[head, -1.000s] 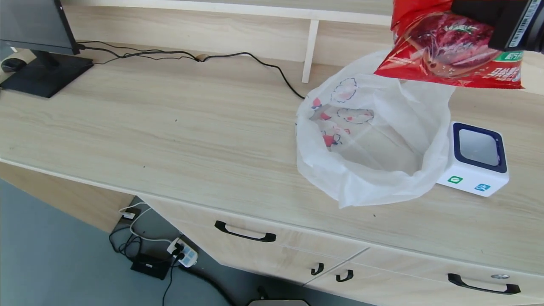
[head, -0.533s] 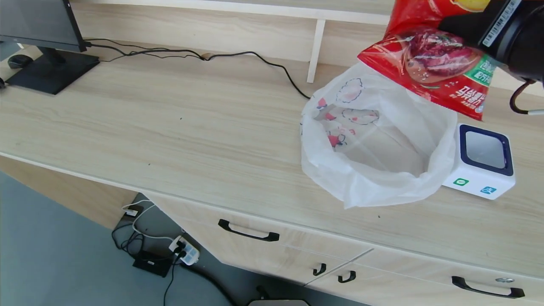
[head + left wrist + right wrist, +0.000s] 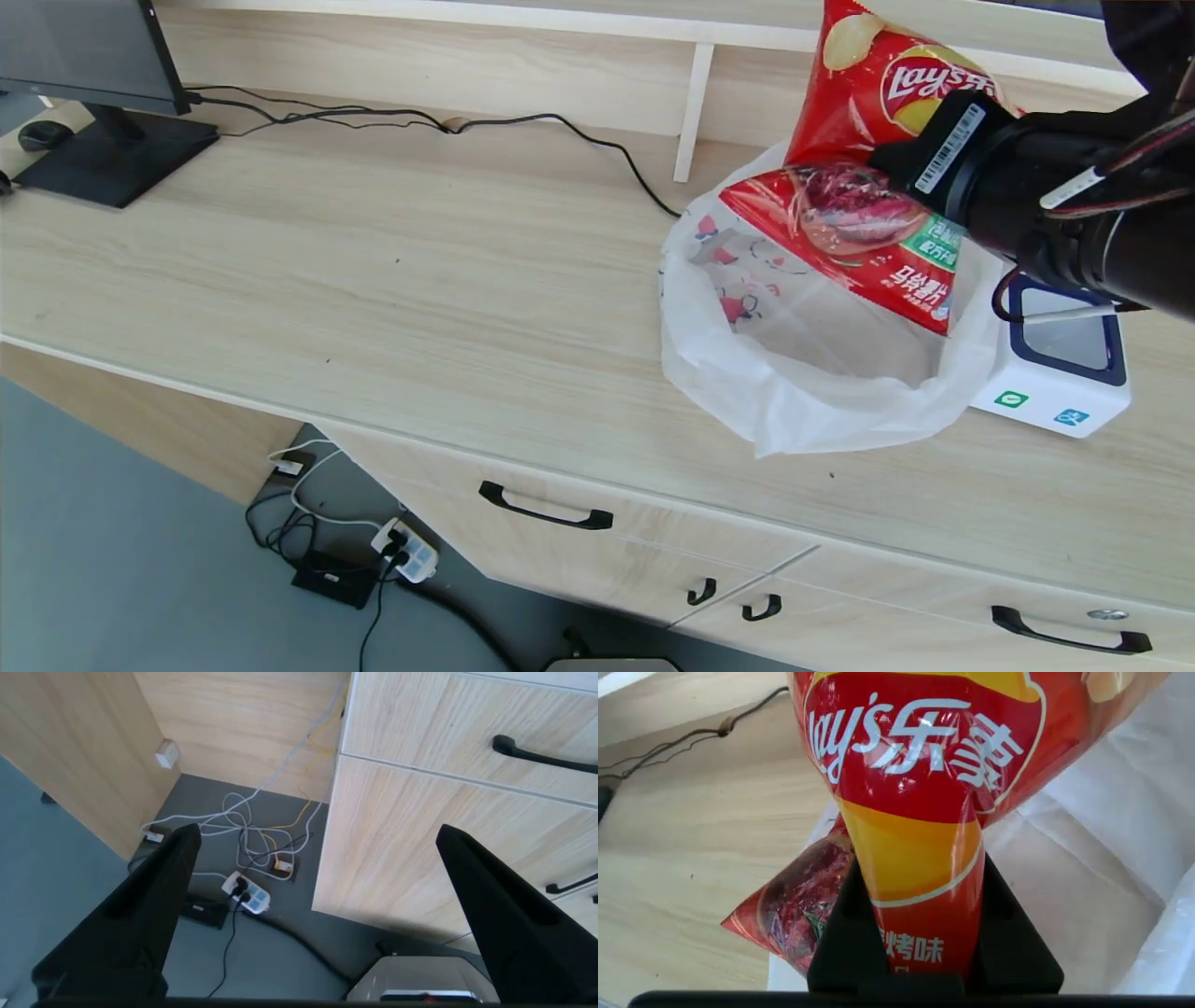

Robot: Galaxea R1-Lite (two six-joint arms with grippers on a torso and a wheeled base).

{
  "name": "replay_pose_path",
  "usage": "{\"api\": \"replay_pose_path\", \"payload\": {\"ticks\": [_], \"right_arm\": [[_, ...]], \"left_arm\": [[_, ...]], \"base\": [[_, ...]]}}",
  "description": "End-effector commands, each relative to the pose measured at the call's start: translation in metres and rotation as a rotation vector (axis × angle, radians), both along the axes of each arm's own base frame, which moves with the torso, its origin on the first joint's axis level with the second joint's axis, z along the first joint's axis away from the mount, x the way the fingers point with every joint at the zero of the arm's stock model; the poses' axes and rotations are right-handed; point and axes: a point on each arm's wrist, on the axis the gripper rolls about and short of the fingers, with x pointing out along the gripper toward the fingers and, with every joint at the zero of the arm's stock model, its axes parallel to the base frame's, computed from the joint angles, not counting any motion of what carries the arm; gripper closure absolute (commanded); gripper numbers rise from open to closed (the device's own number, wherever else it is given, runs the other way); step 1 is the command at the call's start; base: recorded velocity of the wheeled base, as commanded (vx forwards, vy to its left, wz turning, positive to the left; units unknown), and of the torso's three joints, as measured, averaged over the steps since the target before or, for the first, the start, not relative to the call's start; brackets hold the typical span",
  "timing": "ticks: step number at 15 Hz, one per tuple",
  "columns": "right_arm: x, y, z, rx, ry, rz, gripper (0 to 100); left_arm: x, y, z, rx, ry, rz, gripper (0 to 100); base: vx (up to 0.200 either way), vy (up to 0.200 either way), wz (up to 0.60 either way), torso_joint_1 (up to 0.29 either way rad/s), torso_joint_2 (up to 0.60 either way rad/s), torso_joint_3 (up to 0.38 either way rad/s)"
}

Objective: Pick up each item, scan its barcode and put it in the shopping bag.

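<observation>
- Lowered since a second ago, white-lettered red foil crisp packet (image 3: pixel 868 224) hangs over white plastic shopping bag (image 3: pixel 812 411) mouth.
- Right pincer (image 3: pixel 924 943) pinches packet; left pincer (image 3: pixel 327 910) spread.

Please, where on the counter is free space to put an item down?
The widest bare patch of the counter lies between the monitor stand and the shopping bag, in front of the cable. A narrow strip runs along the front edge before the bag and scanner. Crowded: above the bag, where the right gripper holds the chip bag.
</observation>
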Motion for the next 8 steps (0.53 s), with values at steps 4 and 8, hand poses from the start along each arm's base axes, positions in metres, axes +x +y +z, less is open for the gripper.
{"api": "replay_pose_path", "payload": {"ticks": [4, 8], "right_arm": [[0.024, 0.019, -0.024, 0.000, 0.073, -0.043, 100], [0.032, 0.018, -0.037, 0.018, 0.107, -0.094, 100]], "left_arm": [[0.000, 0.000, 0.000, 0.000, 0.001, -0.001, 0], [0.000, 0.000, 0.000, 0.000, 0.002, 0.000, 0]], "base": [[0.000, 0.000, 0.00, 0.000, 0.00, 0.000], [0.000, 0.000, 0.00, 0.000, 0.00, 0.000]]}}
